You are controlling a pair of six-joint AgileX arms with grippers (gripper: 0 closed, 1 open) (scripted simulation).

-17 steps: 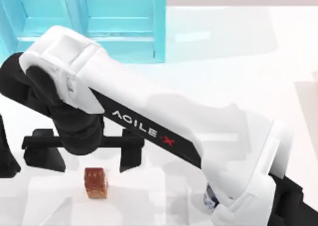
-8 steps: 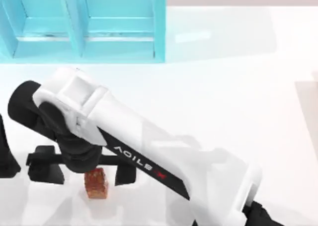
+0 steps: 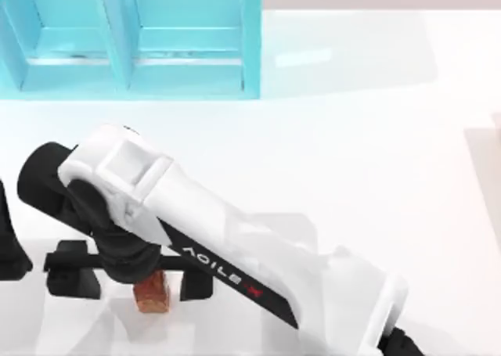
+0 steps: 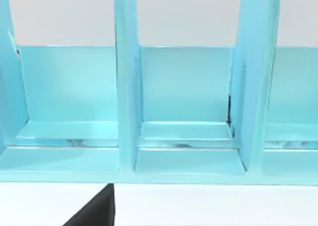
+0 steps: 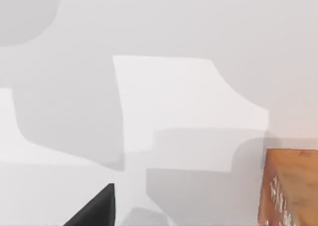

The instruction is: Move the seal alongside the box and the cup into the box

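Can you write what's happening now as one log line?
right gripper: jaws open, either side of seal | seal: on table | box: top left | left arm: parked, left edge

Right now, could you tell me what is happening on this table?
The right arm reaches across to the table's left side, its gripper open and lowered around the seal, one finger on each side. The seal stands on the white table, not lifted, well short of the turquoise box at the far edge. The left arm sits at the left edge, its wrist camera facing the box compartments.
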